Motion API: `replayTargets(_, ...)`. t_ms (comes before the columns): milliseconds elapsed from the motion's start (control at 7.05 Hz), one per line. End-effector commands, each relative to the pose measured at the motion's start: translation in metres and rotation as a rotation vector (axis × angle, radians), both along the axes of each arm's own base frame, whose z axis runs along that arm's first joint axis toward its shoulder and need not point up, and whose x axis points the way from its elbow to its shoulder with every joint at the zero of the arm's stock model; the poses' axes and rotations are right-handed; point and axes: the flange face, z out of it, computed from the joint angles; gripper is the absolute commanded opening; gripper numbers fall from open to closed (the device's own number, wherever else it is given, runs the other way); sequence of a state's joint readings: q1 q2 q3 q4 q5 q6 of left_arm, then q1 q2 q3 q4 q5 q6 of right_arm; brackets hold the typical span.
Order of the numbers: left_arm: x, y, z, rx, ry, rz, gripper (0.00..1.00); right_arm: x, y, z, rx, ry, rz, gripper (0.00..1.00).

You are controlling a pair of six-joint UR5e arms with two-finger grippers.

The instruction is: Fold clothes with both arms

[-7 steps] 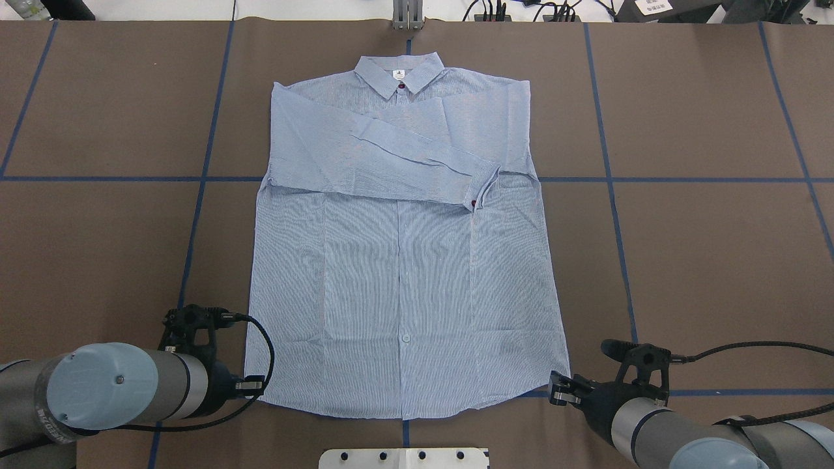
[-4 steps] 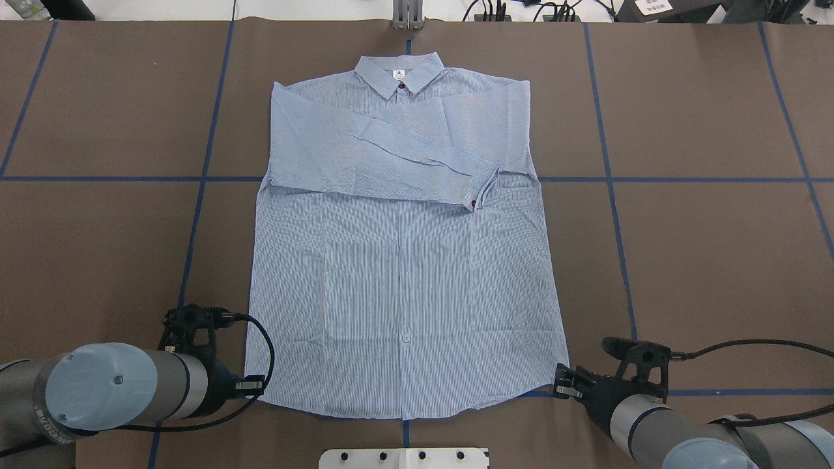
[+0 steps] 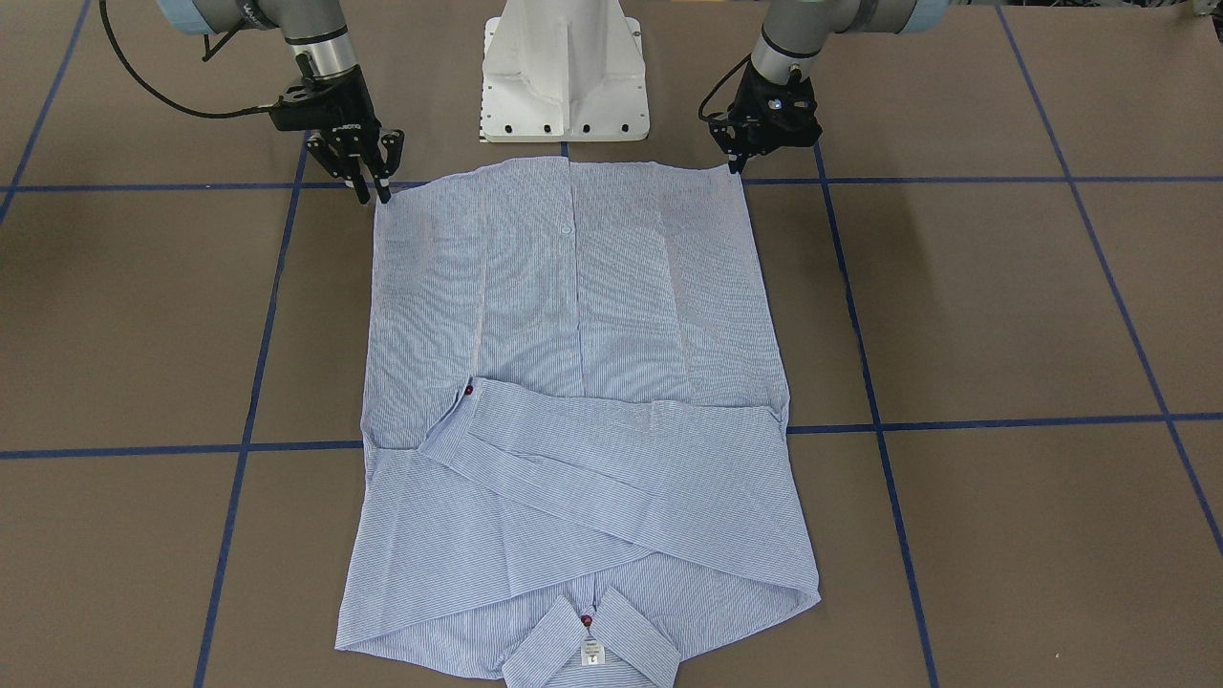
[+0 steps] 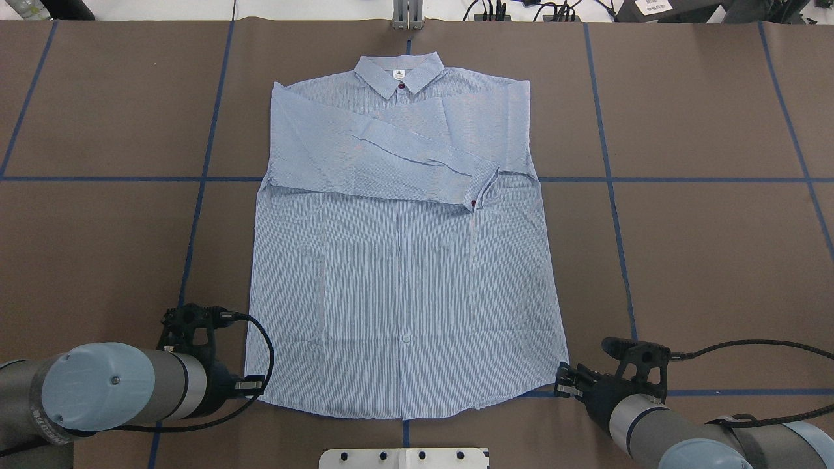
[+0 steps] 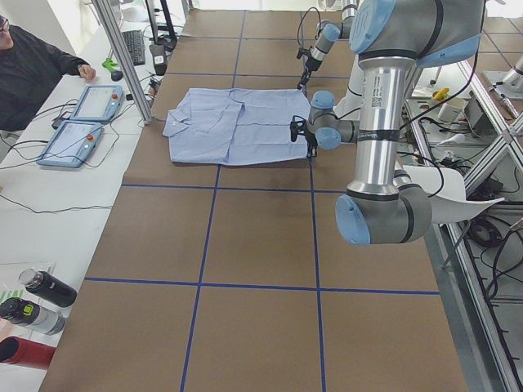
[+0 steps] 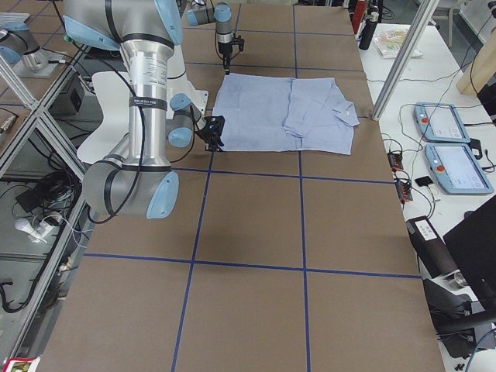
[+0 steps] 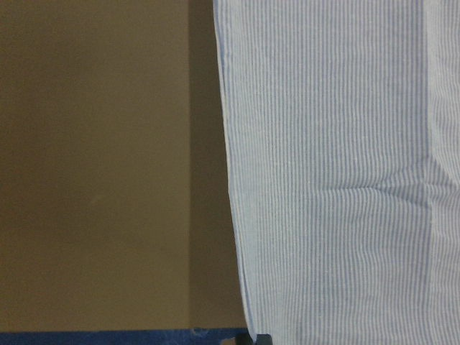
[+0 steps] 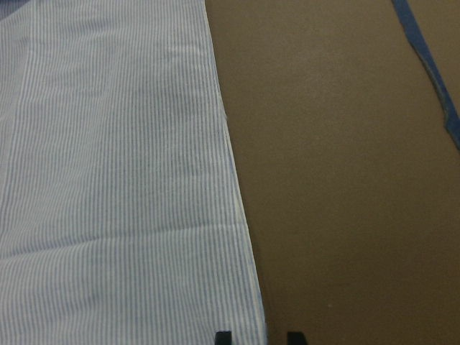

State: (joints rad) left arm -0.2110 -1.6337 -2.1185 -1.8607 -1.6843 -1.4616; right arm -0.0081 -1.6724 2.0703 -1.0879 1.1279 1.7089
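The light blue striped shirt [image 4: 404, 273] lies flat on the brown table, collar at the far side, with both sleeves folded across the chest. It also shows in the front view [image 3: 573, 315]. My left gripper [image 4: 253, 385] is at the near left hem corner and looks shut on the hem; in the left wrist view only one joined dark tip shows at the shirt edge [image 7: 259, 338]. My right gripper [image 4: 561, 384] is open at the near right hem corner. In the right wrist view its two fingertips [image 8: 223, 336] straddle the shirt's edge [image 8: 244, 237].
The white pedestal base [image 3: 564, 67] stands just behind the hem, between the arms. Blue tape lines [image 4: 609, 179] cross the brown table. In the left side view an operator [image 5: 33, 65] and two control tablets [image 5: 82, 122] are beyond the table's far edge.
My right gripper has edged forward and down, onto the shirt's near right hem corner. The left gripper and the shirt have not moved.
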Motion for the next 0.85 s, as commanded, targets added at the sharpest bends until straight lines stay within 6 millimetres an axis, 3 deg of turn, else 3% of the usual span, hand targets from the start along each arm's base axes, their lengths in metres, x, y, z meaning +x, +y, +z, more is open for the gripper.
replayTargets(0,-0.0057,0.0018,-0.0073,-0.005,-0.016,0.002,0.0,-0.0014,-0.0001,-0.0017,0.004,-0.003,0.004,0.35)
replayTargets(710,-0.0111,0.0032,-0.0141,-0.008,-0.027,0.005,0.0,-0.0022,0.0006,0.0002,0.015,0.012,0.01,0.31)
